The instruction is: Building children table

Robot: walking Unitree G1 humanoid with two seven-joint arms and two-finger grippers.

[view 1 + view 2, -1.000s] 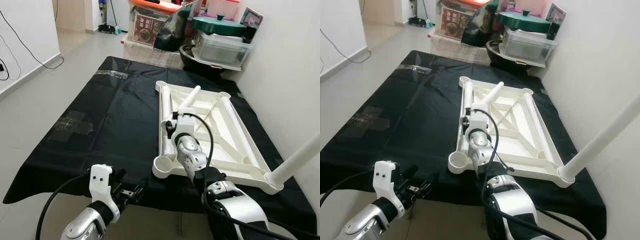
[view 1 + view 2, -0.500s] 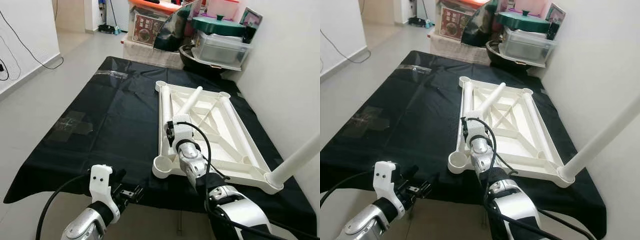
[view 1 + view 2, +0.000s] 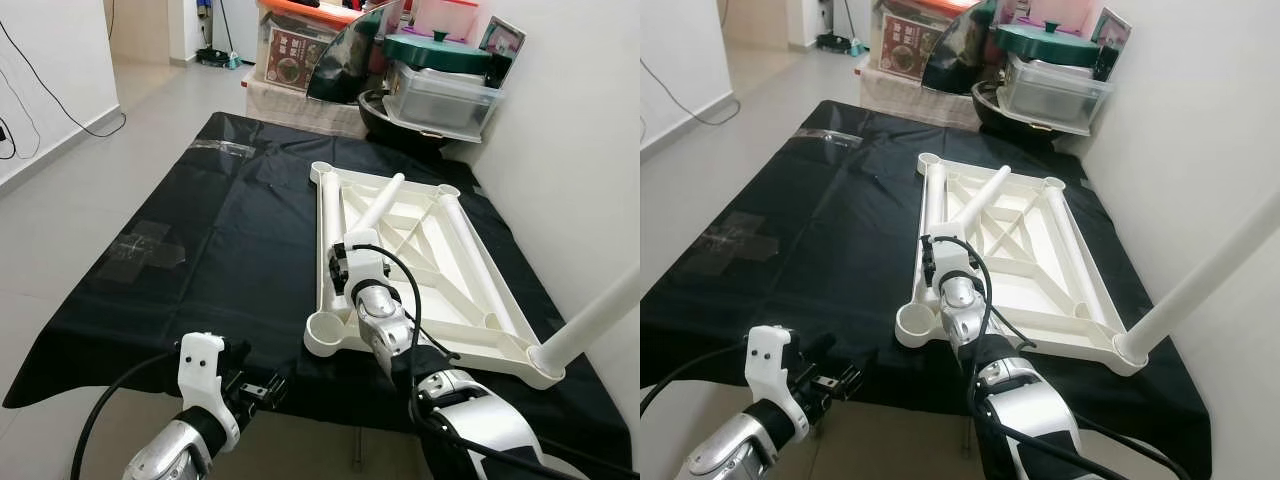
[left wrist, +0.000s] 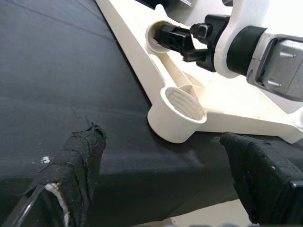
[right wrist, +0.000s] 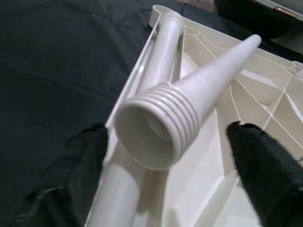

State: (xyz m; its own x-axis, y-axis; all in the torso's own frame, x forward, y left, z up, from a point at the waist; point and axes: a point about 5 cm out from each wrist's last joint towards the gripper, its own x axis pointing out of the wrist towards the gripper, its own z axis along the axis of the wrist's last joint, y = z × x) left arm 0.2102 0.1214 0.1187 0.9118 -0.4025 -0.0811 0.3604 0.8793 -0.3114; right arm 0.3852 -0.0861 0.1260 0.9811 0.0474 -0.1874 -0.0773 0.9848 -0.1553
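Observation:
A white children's tabletop [image 3: 470, 322] lies upside down on a black cloth [image 3: 220, 240]. One white leg [image 3: 592, 328] stands upright in its near right corner. Two legs lie flat in it, one along the left edge [image 3: 330, 212] and one along the right [image 3: 470, 250]. A fourth leg [image 3: 380, 203] slants across, its threaded end [image 5: 151, 137] between the wide-apart fingers [image 5: 87, 170] of my open right gripper [image 4: 182, 38]. My left gripper [image 4: 170, 175] is open at the cloth's near edge, just short of the empty corner socket [image 4: 182, 101].
Plastic storage boxes [image 3: 440, 95], a black bowl [image 3: 400, 120] and a green lid [image 3: 435, 50] crowd the far end. A white wall [image 3: 580, 150] runs close along the right. Bare floor [image 3: 70, 190] lies to the left, with a cable [image 3: 50, 95] near the wall.
My right wrist has turned a little over the tabletop's left edge, so more of the slanted leg shows. The left arm has hardly moved.

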